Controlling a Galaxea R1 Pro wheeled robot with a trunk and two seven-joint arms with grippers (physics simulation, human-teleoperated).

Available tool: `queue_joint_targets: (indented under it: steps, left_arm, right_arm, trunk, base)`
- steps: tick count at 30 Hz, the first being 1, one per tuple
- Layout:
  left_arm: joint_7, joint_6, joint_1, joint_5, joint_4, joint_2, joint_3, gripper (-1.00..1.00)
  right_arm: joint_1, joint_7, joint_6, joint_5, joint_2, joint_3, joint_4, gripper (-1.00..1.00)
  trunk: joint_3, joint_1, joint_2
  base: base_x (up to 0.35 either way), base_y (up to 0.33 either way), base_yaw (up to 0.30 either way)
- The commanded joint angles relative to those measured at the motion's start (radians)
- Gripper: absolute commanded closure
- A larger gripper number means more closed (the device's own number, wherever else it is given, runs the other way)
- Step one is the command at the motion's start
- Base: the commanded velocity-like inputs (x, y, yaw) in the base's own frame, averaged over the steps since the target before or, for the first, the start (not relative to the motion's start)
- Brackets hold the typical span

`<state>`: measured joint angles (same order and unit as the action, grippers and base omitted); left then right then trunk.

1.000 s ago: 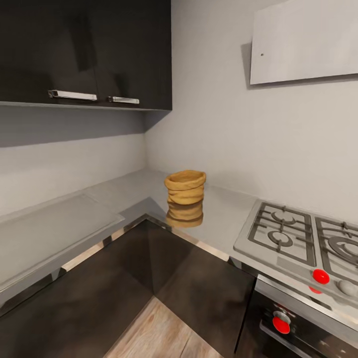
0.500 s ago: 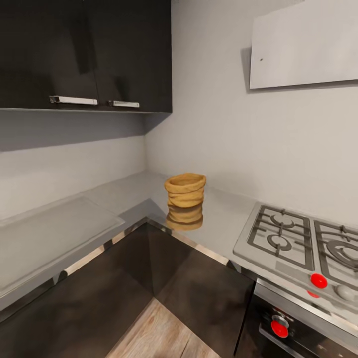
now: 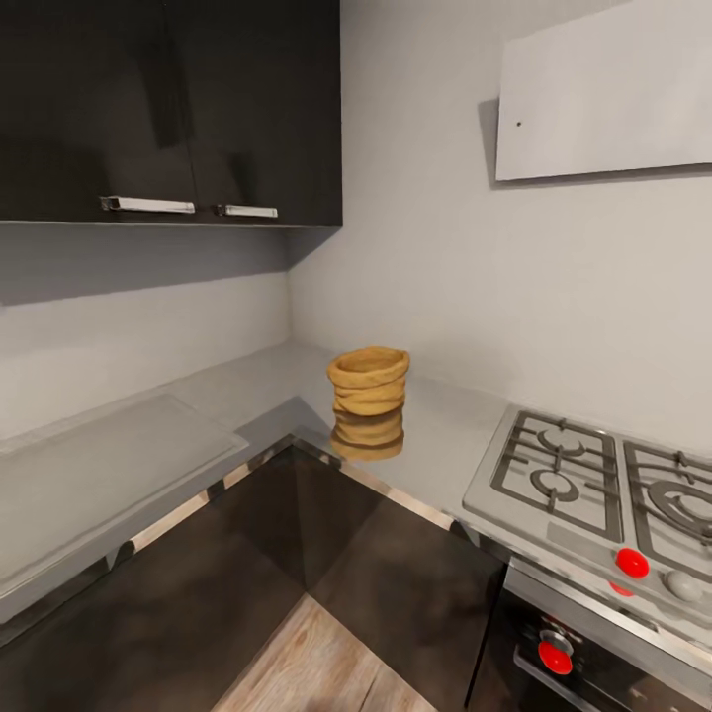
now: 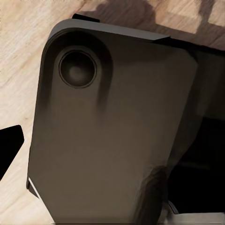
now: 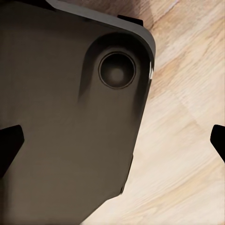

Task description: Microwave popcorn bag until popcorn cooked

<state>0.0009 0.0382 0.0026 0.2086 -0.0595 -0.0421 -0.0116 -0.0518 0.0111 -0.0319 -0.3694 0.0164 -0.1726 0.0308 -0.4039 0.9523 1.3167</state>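
The popcorn bag [image 3: 368,382], a squat mustard-yellow sack with ringed folds and a rolled rim, stands upright on the pale grey countertop [image 3: 267,381] in the kitchen's corner, and the glossy top mirrors it below. The microwave is out of view. The left gripper [image 4: 112,150] hangs low over the robot's dark base [image 4: 112,140] and the wood floor; one dark fingertip [image 4: 10,143] shows at the picture's edge. The right gripper [image 5: 112,145] is open, with its fingertips [image 5: 9,145] far apart and nothing between them.
A steel gas hob [image 3: 593,485] with red knobs sits to the bag's right, over a built-in oven [image 3: 583,653]. Dark wall cabinets [image 3: 168,109] hang above the left run of counter, and a flat white hood [image 3: 603,89] above the hob. Dark base cabinet fronts [image 3: 326,564] form the inner corner.
The whole head picture has slid down slightly, so the camera has moved. The popcorn bag stands where it was on the countertop.
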Motion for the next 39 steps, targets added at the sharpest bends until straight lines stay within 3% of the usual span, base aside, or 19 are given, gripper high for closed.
queue_joint_targets:
  steps: [1,37,39]
  left_arm:
    - [0.0,0.002,0.0,0.006,-0.001,0.0,-0.001,-1.0]
    - [0.0,0.002,0.0,0.006,0.0,0.001,-0.001,-1.0]
    - [-0.001,0.002,0.0,0.006,0.0,0.001,-0.001,-1.0]
  right_arm:
    - [-0.001,0.001,-0.003,-0.008,0.001,-0.008,0.003,-1.0]
    - [-0.001,0.001,-0.002,-0.008,-0.001,-0.008,0.003,-1.0]
    - [-0.002,0.001,-0.002,-0.008,-0.002,-0.008,0.003,-1.0]
  trunk:
    - [0.002,-0.004,-0.007]
    - [0.115,-0.142,-0.259]
    - [0.115,-0.142,-0.259]
  base:
    - [0.0,0.0,0.0]
    - [0.0,0.0,0.0]
    - [0.0,0.0,0.0]
